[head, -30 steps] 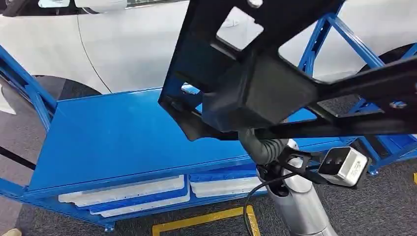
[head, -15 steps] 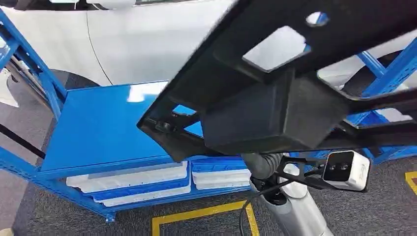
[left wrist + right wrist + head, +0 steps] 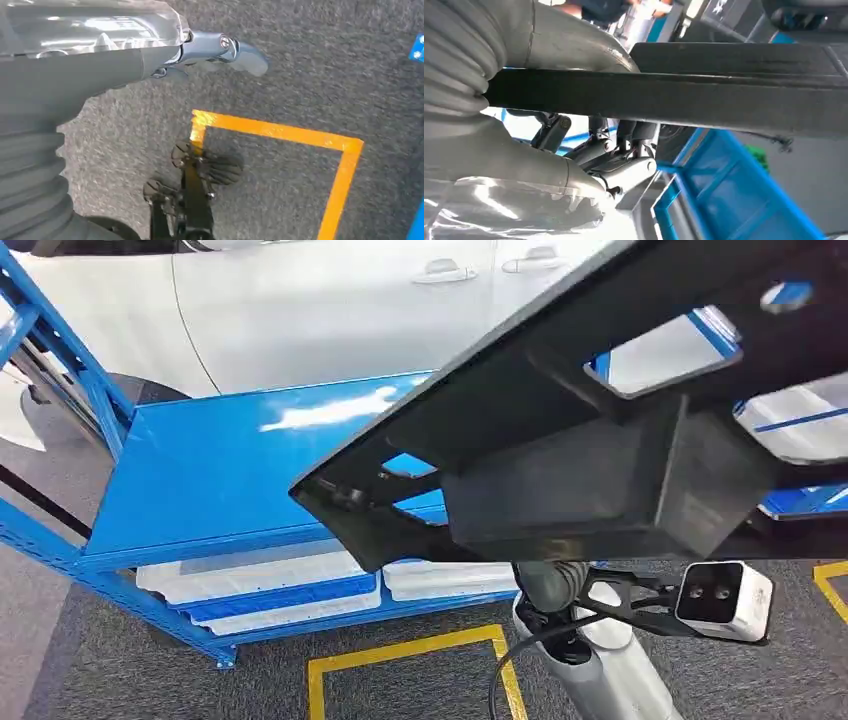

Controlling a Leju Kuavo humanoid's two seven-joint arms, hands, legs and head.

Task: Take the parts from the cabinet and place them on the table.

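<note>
A large black plastic part (image 3: 600,440) with cut-out windows and a boxy block hangs close in front of the head camera, over the right end of the blue shelf (image 3: 230,470). My right hand (image 3: 614,150) grips its flat black bar (image 3: 704,95), thumb on one side and dark fingers on the other. In the head view the part hides that hand, and my right wrist (image 3: 550,585) rises under it. My left hand (image 3: 220,50) hangs over the grey carpet with a finger stretched out and nothing in it.
The blue cart holds white trays (image 3: 270,590) on its lower level. A white car (image 3: 330,310) stands right behind it. Blue rack posts (image 3: 60,360) rise at the left. Yellow tape (image 3: 400,655) marks the carpet in front of the cart.
The whole picture has shifted, so the camera has moved. The black part now sits lower in the head view, leaving more of the white car in sight above it.
</note>
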